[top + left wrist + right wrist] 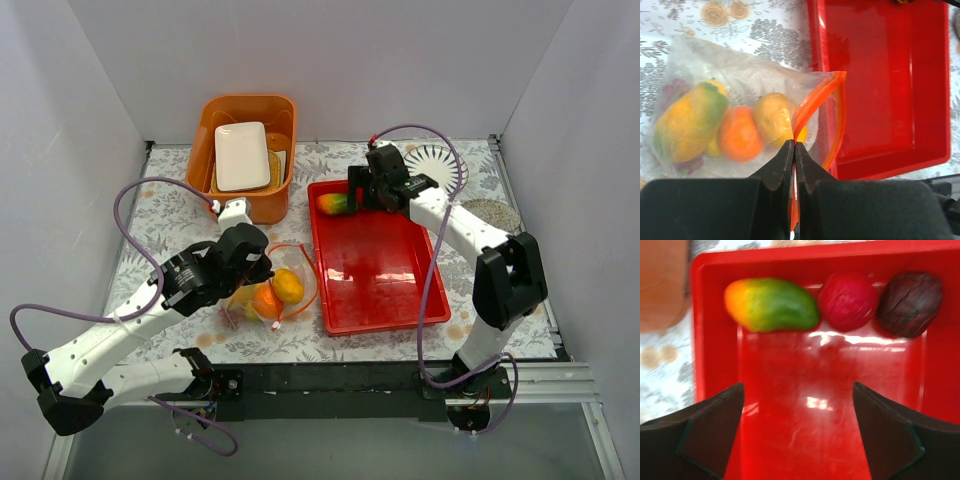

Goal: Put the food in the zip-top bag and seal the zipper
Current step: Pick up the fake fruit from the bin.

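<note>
The clear zip-top bag [705,70] lies on the floral cloth left of the red tray [920,100]; it also shows in the top view [262,300]. It holds a mango [687,122], an orange [739,134] and a yellow piece [772,115]. My left gripper [794,146] is shut on the orange-red zipper [812,97] at the bag's mouth, which stands open in a loop. My right gripper [799,395] is open and empty above the tray's far end [805,440]. Ahead of it, along the tray's far wall, lie a mango [771,304], a red ball [847,301] and a dark purple ball [910,302].
An orange basket [215,125] with a white plate [243,155] stands at the back left. A patterned plate [437,160] and a grey round mat [490,213] lie behind and right of the tray. White walls enclose the table.
</note>
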Robot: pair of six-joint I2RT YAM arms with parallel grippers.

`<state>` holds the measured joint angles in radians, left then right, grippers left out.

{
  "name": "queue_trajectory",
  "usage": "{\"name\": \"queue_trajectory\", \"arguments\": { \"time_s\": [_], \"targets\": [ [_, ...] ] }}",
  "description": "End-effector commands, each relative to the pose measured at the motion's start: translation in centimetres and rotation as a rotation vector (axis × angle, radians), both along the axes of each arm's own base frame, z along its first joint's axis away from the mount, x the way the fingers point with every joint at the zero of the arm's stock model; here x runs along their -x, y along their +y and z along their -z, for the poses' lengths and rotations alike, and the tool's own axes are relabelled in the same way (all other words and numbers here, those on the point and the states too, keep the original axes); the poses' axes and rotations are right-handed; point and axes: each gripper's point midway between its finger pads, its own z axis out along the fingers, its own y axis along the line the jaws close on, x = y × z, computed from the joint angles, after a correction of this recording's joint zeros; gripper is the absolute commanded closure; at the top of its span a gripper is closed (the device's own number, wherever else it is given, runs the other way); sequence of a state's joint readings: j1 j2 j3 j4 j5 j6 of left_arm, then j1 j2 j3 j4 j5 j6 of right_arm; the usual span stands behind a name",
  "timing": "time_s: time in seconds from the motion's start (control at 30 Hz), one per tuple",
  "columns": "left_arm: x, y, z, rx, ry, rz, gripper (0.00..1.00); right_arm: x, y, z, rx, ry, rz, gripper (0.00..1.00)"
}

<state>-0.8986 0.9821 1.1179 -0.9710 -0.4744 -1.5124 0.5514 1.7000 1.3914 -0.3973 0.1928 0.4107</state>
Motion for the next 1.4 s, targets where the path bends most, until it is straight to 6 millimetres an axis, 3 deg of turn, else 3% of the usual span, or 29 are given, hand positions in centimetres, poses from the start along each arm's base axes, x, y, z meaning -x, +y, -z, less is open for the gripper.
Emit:
{"name": "queue_trajectory", "arguments": {
  "time_s": [0.0,0.07,0.2,0.27,0.6,0.73,0.8,0.87,0.97,1.13,1.2,1.23,1.33,1.37],
  "targets": [
    [0.1,-2.0,-1.1,0.101,-0.027,0.062,1.0,-4.3,-1.6,0.7,0.101,-0.025,0.043,0.15],
    [0.1,-2.3,-1.0,0.118,-0.023,0.066,1.0,-5.5,-2.2,1.4,0.11,-0.005,0.048,0.22],
    [0.2,-2.8,-0.5,0.13,-0.017,0.084,1.0,-7.3,-2.0,4.1,0.127,0.039,0.012,0.24],
    [0.1,-3.0,-0.4,0.133,-0.017,0.093,1.0,-8.1,-2.3,4.2,0.131,0.034,0.023,0.24],
    [0.0,-3.6,-0.1,0.149,-0.018,0.103,1.0,-9.5,-2.6,6.1,0.122,0.037,0.037,0.13],
    [0.1,-3.4,-0.1,0.149,-0.016,0.096,1.0,-9.8,-2.5,6.7,0.096,0.048,0.024,0.12],
    [0.1,-3.4,-0.1,0.151,-0.015,0.096,1.0,-9.9,-2.3,7.0,0.093,0.051,0.015,0.15],
    [0.1,-3.3,-0.1,0.149,-0.014,0.094,1.0,-10.0,-2.4,7.2,0.09,0.051,0.013,0.24],
    [0.2,-3.1,0.0,0.143,-0.011,0.089,1.0,-9.7,-2.0,6.5,0.056,0.029,-0.01,0.33],
    [0.2,-3.2,0.0,0.149,-0.012,0.091,1.0,-8.3,-2.5,7.1,0.059,0.06,-0.015,0.57],
    [0.2,-3.3,0.1,0.151,-0.011,0.093,1.0,-7.5,-2.4,6.4,0.034,0.054,-0.026,0.6],
    [0.1,-3.3,0.2,0.148,-0.01,0.09,1.0,-6.6,-2.7,7.2,0.03,0.077,-0.022,0.61],
    [0.2,-3.5,0.3,0.15,-0.006,0.096,1.0,-5.0,-2.8,5.9,-0.001,0.063,-0.029,0.62],
    [0.1,-3.5,0.3,0.151,-0.006,0.098,1.0,-3.6,-2.9,5.9,-0.019,0.076,-0.037,0.61]
  ]
}}
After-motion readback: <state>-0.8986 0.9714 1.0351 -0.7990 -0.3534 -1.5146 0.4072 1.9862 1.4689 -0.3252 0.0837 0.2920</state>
